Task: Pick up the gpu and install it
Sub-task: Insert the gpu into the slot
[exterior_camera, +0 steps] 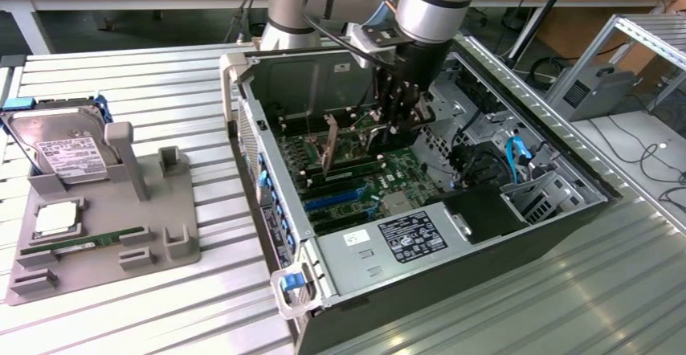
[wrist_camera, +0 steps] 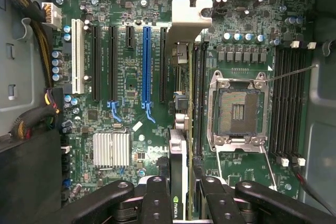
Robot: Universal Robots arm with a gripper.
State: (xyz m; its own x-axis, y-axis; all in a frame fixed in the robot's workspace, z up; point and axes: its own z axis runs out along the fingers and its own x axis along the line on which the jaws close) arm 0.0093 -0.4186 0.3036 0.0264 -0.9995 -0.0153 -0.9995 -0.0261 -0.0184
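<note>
The gpu point(wrist_camera: 178, 177) is a thin flat card seen edge-on, with a silvery metal bracket at its far end and a small green logo near the end effector point(wrist_camera: 181, 205), whose fingers point(wrist_camera: 157, 203) pinch it from both sides. It hangs upright inside the one open computer case point(exterior_camera: 354, 250), just above the motherboard point(wrist_camera: 131, 77). On the counter point(exterior_camera: 161, 315) stands one grey holder point(exterior_camera: 172, 242) carrying one hard drive point(exterior_camera: 64, 150) and one green memory stick point(exterior_camera: 91, 241).

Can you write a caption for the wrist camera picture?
Gripper holds the gpu edge-on above the motherboard.
</note>
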